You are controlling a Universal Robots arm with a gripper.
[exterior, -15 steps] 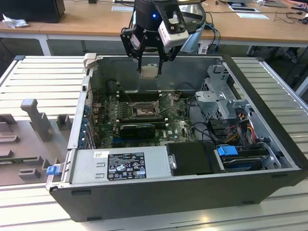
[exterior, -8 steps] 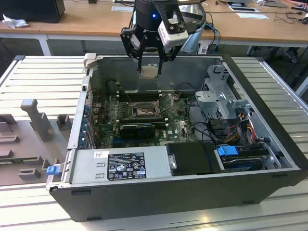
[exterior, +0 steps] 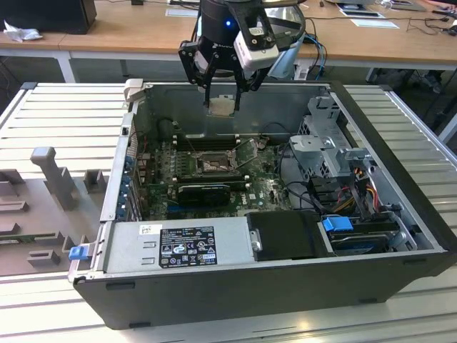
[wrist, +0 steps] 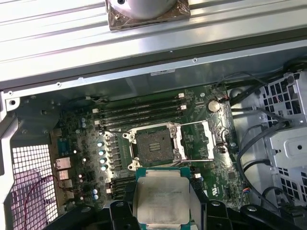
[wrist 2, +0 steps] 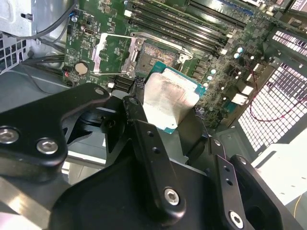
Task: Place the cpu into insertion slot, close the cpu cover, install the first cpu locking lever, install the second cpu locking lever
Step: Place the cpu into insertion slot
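My gripper (exterior: 222, 100) hangs over the back of the open computer case and is shut on the cpu (exterior: 221, 106), a pale square chip with a silvery face. The black fingers (wrist 2: 139, 115) clamp two opposite edges of the cpu (wrist 2: 168, 100). Below it on the green motherboard lies the insertion slot (exterior: 212, 164), square with a dark frame, and nothing sits in it (wrist: 153, 146). The cpu cover (wrist: 210, 141), a thin silver frame, is swung open and lies flat beside the slot (wrist 2: 99, 53). In the first wrist view the cpu (wrist: 162, 201) sits a little off the slot, high above the board.
Memory slots (wrist: 139, 112) run along one side of the socket. A black finned card (exterior: 203, 191) lies on the near side. A power supply (exterior: 178, 246), a drive cage (exterior: 328, 150) and loose cables (exterior: 364, 193) crowd the case. A grey fixture (exterior: 50, 179) stands at the exterior view's left.
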